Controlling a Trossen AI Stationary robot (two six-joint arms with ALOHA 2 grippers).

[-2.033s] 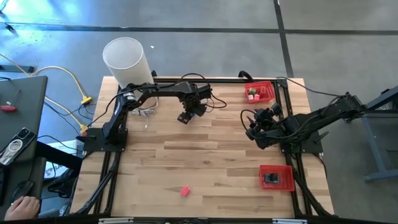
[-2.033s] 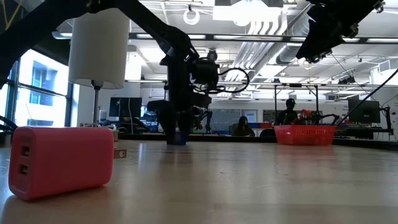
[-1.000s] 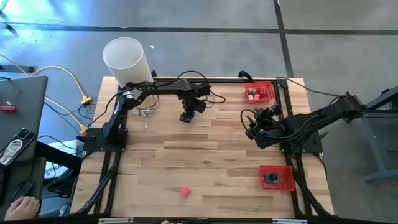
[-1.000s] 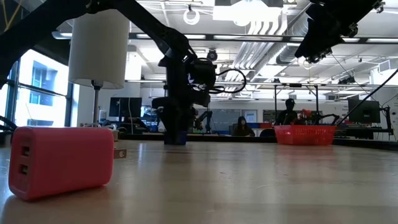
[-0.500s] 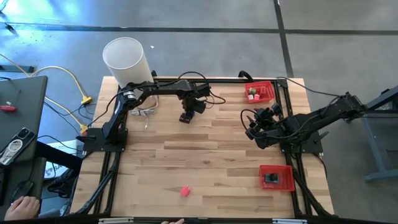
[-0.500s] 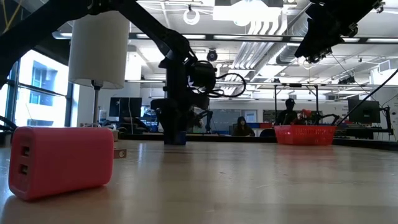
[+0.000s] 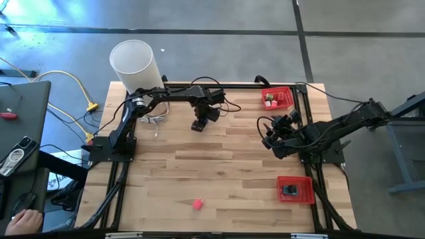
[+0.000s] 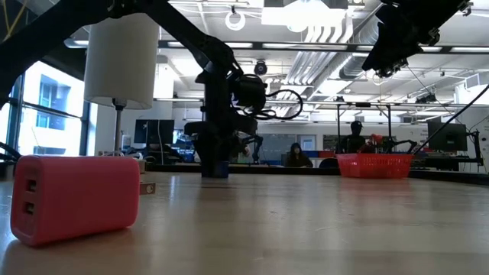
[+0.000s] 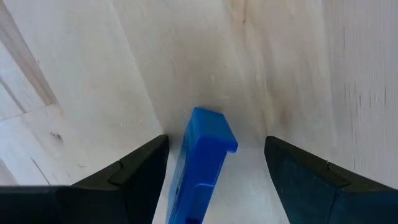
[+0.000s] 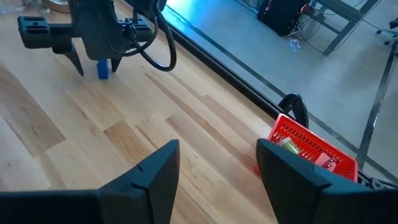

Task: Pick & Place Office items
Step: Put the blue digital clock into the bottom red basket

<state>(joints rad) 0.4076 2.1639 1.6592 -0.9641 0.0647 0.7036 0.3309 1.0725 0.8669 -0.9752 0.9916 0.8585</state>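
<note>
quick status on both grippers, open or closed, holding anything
Left gripper: open, fingers either side of the blue piece, not clamped on it.
Right gripper: open, holding nothing.

A pale wooden table (image 7: 219, 166) stands on grey concrete floor (image 7: 219, 46); beyond it, an open office with ceiling lights (image 8: 306, 11), exposed ducts (image 8: 328, 57), tall windows (image 8: 46, 107) and seated people (image 8: 296, 155).

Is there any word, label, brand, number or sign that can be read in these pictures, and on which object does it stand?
None can be read.
Blue piece between the open left tool: no marking shows.
Pink block: two slots, no text.
Red trays: no label shows.
White cylinder: plain.
Room screens behind the table: too small to read.
</note>
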